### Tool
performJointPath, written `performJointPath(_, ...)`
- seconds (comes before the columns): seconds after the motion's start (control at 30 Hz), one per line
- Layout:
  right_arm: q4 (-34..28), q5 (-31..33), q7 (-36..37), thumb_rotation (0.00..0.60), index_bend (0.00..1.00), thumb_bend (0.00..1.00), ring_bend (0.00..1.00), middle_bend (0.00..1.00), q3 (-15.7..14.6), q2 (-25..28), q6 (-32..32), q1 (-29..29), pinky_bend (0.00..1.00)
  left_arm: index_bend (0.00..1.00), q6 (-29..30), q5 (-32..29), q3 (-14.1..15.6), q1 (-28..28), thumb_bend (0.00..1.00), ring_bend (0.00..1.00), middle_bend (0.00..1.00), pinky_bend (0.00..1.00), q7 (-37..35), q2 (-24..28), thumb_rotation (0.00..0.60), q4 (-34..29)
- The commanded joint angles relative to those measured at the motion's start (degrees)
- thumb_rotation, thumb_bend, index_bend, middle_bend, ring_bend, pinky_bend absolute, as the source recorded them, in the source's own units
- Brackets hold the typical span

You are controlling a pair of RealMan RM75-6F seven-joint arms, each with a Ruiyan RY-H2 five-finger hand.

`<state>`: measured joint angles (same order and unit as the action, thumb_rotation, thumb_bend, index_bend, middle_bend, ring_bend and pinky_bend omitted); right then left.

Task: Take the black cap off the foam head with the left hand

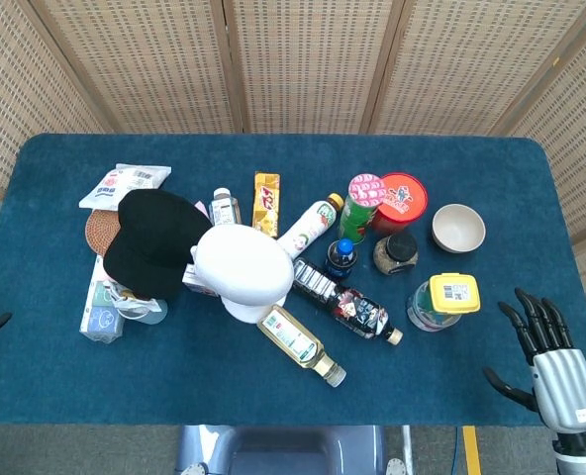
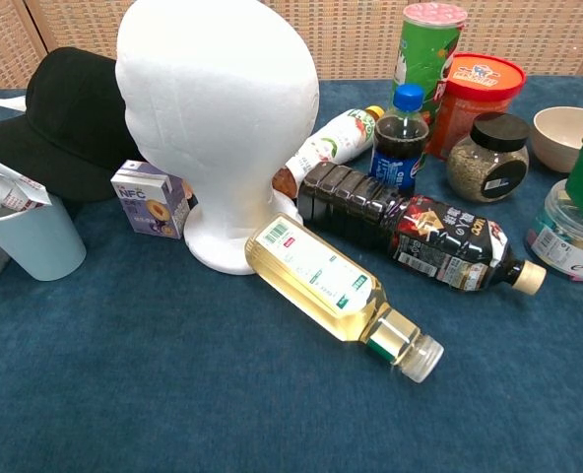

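Black cap [image 1: 154,242] off foam head [image 1: 242,269]; right hand [image 1: 550,361] empty, fingers spread; left hand's grasp indiscernible

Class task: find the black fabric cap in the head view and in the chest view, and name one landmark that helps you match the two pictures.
Head view: the black fabric cap lies left of centre, beside the white foam head.
Chest view: the cap is at the upper left, behind a pale blue plastic cup.
Shared landmark: the white foam head, bare and just right of the cap in both views.

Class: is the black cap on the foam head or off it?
Off. The black cap lies beside the bare foam head, draped over items on the table.
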<state>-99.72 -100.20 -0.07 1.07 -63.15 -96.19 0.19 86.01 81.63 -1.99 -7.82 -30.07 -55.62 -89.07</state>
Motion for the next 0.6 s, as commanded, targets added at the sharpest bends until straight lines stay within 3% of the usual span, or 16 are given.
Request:
performJointPath(0.03,0.4,0.6,-1.3,0.6,0.09,0.22,0.01,0.0,0.7,-0.4,-0.7,-0.2,0.0,0.0,-2.3,-0.7,1.4,0.8,0.01,0.0,0.0,0.05,0.3,1.1,0.6,-1.3)
performJointPath(0.2,0.9,1.8,-6.1,0.6,0.12,0.22,0.01,0.0,2.0,-0.9,-1.5,-0.6,0.0,0.0,-2.6,-4.4,1.3,1.8,0.04,0.0,0.0,0.04,13.0,2.2,0.6,-5.7)
performJointPath(0.33,1.2,2.0,-7.8,0.6,0.12,0.22,0.01,0.0,2.5,-1.7,-1.7,-0.6,0.0,0.0,2.6,-5.4,-0.3,3.0,0.06,0.0,0.0,0.04,24.8,-1.0,0.6,-7.0)
performJointPath(0.6,1.7,2.4,-8.9,0.6,0.13,0.22,0.01,0.0,2.5,-2.0,-0.7,-0.3,0.0,0.0,3.8,-3.2,-0.4,3.4,0.06,0.0,0.0,0.03,27.5,-2.6,0.6,-6.9)
